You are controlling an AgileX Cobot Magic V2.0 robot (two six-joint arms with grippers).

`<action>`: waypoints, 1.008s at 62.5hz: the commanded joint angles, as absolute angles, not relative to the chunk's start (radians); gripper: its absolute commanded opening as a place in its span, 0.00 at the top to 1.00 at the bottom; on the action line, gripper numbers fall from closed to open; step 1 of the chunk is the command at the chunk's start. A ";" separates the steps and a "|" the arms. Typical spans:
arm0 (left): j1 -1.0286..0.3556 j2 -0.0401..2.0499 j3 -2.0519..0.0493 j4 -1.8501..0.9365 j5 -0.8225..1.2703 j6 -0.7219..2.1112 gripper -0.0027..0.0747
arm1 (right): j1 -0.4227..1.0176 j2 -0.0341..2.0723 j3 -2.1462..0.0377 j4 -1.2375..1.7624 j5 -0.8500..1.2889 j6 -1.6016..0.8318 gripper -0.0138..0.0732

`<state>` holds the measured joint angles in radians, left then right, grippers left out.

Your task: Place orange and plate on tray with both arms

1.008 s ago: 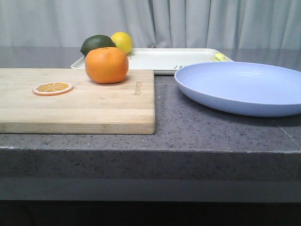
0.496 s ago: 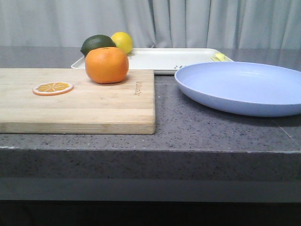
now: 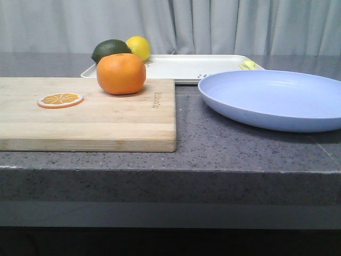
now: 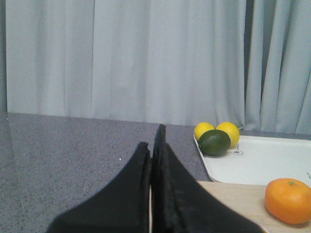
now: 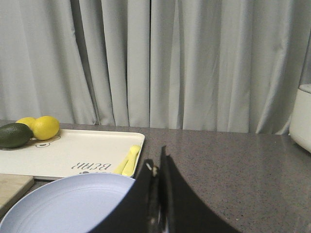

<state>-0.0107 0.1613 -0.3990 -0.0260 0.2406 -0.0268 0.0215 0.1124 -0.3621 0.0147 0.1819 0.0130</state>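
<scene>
The orange (image 3: 121,73) sits on the far part of a wooden cutting board (image 3: 106,120); it also shows in the left wrist view (image 4: 290,200). The lavender-blue plate (image 3: 274,98) lies on the counter at the right, also in the right wrist view (image 5: 68,206). The white tray (image 3: 192,66) lies behind both, also in the wrist views (image 4: 257,162) (image 5: 73,153). No gripper shows in the front view. My left gripper (image 4: 153,141) is shut and empty, well short of the orange. My right gripper (image 5: 156,162) is shut and empty, beside the plate's rim.
A dark green avocado (image 3: 110,49) and a yellow lemon (image 3: 138,47) sit at the tray's left end; the left wrist view shows two lemons there. A yellow utensil (image 5: 129,160) lies at its right end. A thin orange slice (image 3: 60,100) lies on the board. A white appliance (image 5: 302,116) stands far right.
</scene>
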 commanded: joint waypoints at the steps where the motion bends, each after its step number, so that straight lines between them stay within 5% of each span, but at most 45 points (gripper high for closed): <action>1: -0.019 0.245 -0.499 -0.030 0.265 -0.036 0.99 | 0.017 0.202 -0.465 0.000 0.172 0.000 0.98; 11: -0.019 0.379 -0.608 -0.038 0.443 -0.036 0.99 | 0.017 0.363 -0.588 -0.017 0.317 0.000 0.98; 51: -0.019 0.462 -0.612 -0.097 0.438 -0.036 0.99 | 0.017 0.657 -0.606 -0.022 0.441 0.000 0.97; 58: -0.019 0.462 -0.612 -0.097 0.438 -0.036 0.94 | 0.017 0.660 -0.606 -0.025 0.451 0.000 0.85; 63: -0.019 0.462 -0.612 -0.097 0.438 -0.036 0.80 | 0.017 0.660 -0.606 -0.025 0.461 0.000 0.69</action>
